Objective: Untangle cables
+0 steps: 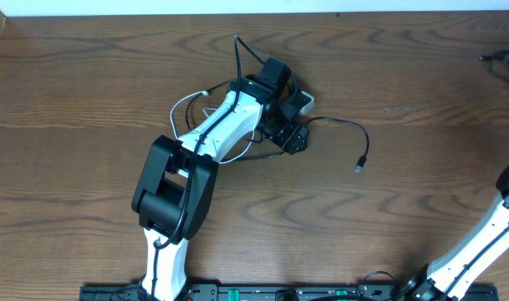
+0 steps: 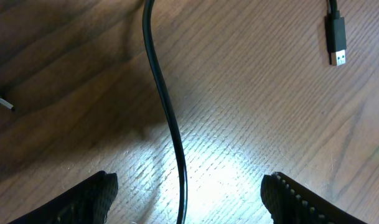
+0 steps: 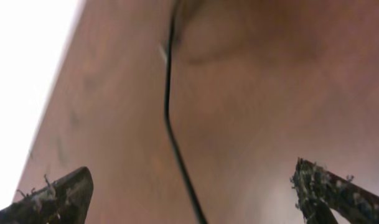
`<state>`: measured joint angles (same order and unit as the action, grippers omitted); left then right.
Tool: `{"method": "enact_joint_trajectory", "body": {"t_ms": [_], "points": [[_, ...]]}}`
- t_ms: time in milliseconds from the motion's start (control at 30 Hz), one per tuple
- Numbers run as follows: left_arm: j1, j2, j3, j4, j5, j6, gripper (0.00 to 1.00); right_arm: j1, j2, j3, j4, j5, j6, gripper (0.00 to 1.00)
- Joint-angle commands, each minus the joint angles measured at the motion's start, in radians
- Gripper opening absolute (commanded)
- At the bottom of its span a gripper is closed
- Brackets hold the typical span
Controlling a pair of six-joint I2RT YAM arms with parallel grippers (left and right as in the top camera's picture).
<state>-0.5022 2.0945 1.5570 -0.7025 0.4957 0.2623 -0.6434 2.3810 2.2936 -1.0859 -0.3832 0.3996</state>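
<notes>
While left gripper (image 2: 189,182) gapes, black cable (image 2: 167,106) runs between

— What sort of place are we working in today?
— I'm reading it as a robotics lab bench. I'm looking down on a left arm (image 1: 225,125) and a right arm (image 1: 480,238), both white and black, rising from a black mounting rail (image 1: 262,293) along the near edge of a wood-grain table (image 1: 421,201).
— Anything else pointing that way?
— A black cable (image 1: 342,122) is lying loose on the wood, and a plain white strip (image 1: 237,7) is running behind the far edge.
</notes>
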Motion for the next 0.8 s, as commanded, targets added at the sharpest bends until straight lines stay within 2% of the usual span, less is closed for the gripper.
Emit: {"method": "enact_joint_trajectory", "body": {"t_ms": [0, 67, 167, 300, 433, 567, 600, 700, 767], "points": [[-0.001, -0.002, -0.006, -0.004, 0.009, -0.002, 0.79, -0.006, -0.147, 0.024, -0.132, 0.182, 0.010, 0.99], [-0.001, -0.002, -0.006, -0.004, 0.009, -0.002, 0.79, 0.000, -0.172, 0.024, -0.212, 0.274, 0.010, 0.99], [-0.001, -0.003, -0.006, -0.011, 0.009, -0.002, 0.79, 0.008, -0.187, 0.024, -0.288, 0.310, -0.029, 0.99], [0.000, -0.009, -0.006, -0.031, 0.009, -0.002, 0.79, 0.022, -0.180, 0.018, -0.268, 0.308, -0.045, 0.99], [0.000, -0.026, -0.006, -0.060, 0.008, -0.002, 0.79, 0.037, -0.173, 0.017, -0.241, 0.154, -0.119, 0.99], [0.016, -0.104, 0.017, -0.091, 0.004, -0.007, 0.79, 0.090, -0.175, 0.017, -0.278, -0.031, -0.292, 0.99], [0.029, -0.166, 0.043, -0.107, -0.061, -0.069, 0.79, 0.128, -0.175, 0.017, -0.303, -0.077, -0.367, 0.98], [0.054, -0.275, 0.062, -0.124, -0.173, -0.181, 0.79, 0.210, -0.175, 0.017, -0.332, -0.092, -0.420, 0.98], [0.083, -0.367, 0.062, -0.151, -0.248, -0.296, 0.78, 0.283, -0.175, 0.016, -0.351, -0.091, -0.434, 0.98]]}}
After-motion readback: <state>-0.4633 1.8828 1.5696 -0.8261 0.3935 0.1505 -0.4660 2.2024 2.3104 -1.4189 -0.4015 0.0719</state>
